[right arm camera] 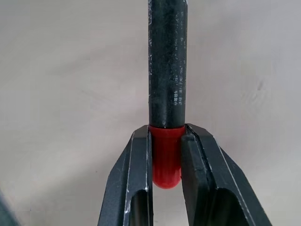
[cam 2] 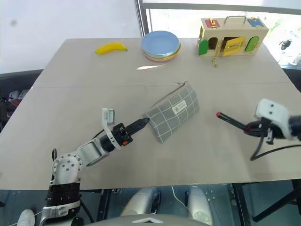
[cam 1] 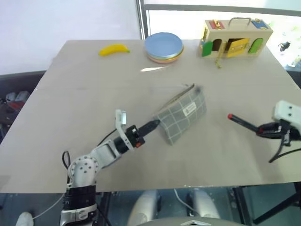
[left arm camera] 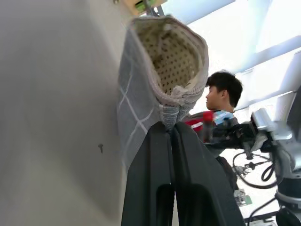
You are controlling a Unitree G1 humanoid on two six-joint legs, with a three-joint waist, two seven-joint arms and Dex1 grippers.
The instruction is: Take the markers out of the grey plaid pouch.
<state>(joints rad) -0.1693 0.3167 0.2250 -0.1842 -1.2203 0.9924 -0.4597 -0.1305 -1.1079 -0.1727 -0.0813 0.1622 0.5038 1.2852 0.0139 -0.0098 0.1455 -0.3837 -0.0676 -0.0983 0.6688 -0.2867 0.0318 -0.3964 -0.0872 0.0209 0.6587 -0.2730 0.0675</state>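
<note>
Pouch (cam 1: pixel 182 115) contents hidden; right arm (cam 1: pixel 287 123) cut off by edge.

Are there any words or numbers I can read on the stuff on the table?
None can be read.
Grey plaid pouch: small white label with dark print, too small to read.
Marker in the right gripper: faint pale print along the dark barrel, too blurred to read.
Wooden latch box: no words seen.
</note>
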